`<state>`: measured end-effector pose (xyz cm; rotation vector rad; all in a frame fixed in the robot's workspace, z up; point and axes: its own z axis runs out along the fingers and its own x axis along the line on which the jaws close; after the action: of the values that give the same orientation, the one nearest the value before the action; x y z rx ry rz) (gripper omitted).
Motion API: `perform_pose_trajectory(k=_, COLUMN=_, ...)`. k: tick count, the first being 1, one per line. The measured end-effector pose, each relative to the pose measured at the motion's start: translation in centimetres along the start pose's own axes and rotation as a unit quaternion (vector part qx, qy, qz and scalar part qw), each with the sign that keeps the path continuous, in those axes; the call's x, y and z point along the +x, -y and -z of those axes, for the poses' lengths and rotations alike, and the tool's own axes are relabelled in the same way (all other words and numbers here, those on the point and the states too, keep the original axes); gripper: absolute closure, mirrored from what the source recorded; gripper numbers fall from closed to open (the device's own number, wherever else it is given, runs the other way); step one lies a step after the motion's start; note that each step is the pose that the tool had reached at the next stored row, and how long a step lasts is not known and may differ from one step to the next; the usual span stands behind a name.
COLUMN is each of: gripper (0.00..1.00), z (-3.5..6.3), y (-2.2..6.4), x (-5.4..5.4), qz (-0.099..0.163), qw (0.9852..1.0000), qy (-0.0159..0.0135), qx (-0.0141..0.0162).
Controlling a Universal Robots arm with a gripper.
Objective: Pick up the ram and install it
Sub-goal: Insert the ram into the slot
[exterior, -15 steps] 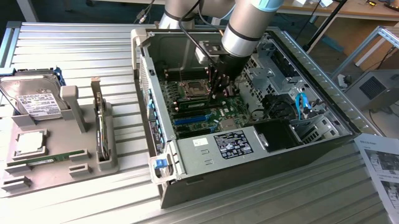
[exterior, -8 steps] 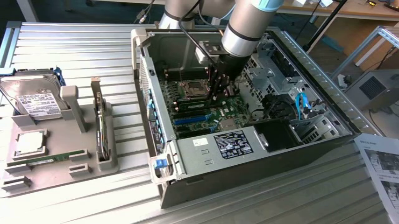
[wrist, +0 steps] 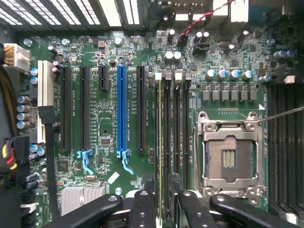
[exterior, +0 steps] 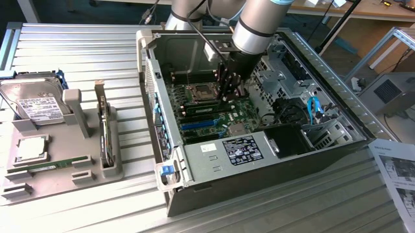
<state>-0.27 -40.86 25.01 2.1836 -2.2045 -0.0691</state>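
Starting at the exterior view's left, the grey tray [exterior: 61, 182] holds a hard drive [exterior: 36, 104], an upright card [exterior: 102, 126] and a spare green stick [exterior: 48, 167] standing on edge (its chips are too small for me to make out). Inside the open computer case [exterior: 214, 167] the gripper [exterior: 228, 94] reaches down over the motherboard [wrist: 109, 118], and its body hides the slots beneath. On my wrist camera the ram [wrist: 160, 142] is only a thin green edge standing in a memory slot; I can't tell whether it is seated. The claw is released, with its fingers [wrist: 142, 209] spread on either side of that edge. The ribbed metal table [exterior: 97, 43] carries everything, and a printed sheet [exterior: 395, 174] is cut off at the right.
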Motion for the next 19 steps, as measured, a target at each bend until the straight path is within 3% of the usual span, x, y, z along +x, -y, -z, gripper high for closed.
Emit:
perform_pose_trajectory(k=3, gripper=0.74, z=0.98, y=-0.06, x=-0.1, qz=0.0, qw=1.0, qy=0.0001, qx=0.0)
perform_pose_trajectory(k=5, gripper=0.74, z=2.13, y=-0.13, x=-0.2, qz=0.0, qw=1.0, qy=-0.0001, qx=0.0)
perform_pose_trajectory(k=19, gripper=0.74, z=6.65, y=-0.39, x=-0.5, qz=0.0, qw=1.0, qy=-0.0003, qx=0.0)
